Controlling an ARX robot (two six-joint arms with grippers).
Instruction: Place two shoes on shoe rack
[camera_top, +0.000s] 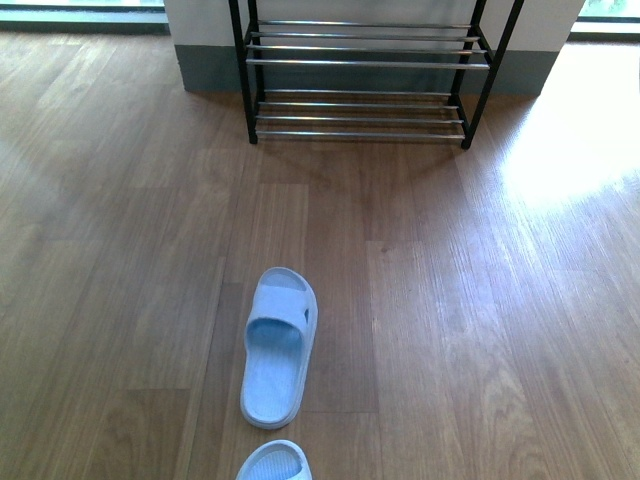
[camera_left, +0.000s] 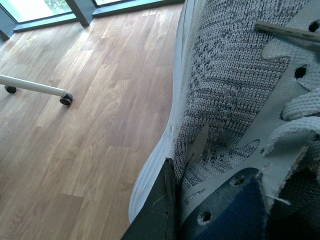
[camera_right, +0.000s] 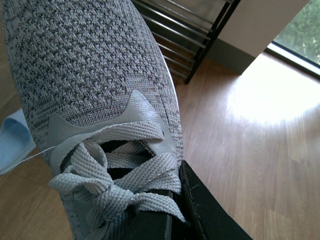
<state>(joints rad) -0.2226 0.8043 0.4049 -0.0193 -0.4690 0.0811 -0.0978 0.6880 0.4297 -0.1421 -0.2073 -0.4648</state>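
The left gripper (camera_left: 172, 210) is pinching a grey sneaker (camera_left: 235, 90) at its collar, one dark finger (camera_left: 159, 205) pressed against the knit side just outside the navy lining. The sneaker is held above the wooden floor (camera_left: 90, 125), and the shoe rack does not show in this view, so its place relative to the rack cannot be told. A white bar on castors (camera_left: 35, 86) stands on the floor beyond it.

The right gripper (camera_right: 172, 220) is clamped on the second sneaker (camera_right: 95, 55) beside its laces (camera_right: 115, 170), with the toe pointing towards the shoe rack (camera_right: 185, 30) and apart from it.

In the front view the shoe rack (camera_top: 365, 62) stands against the wall, and two pale blue slippers (camera_top: 278, 345) lie on the floor well in front of it
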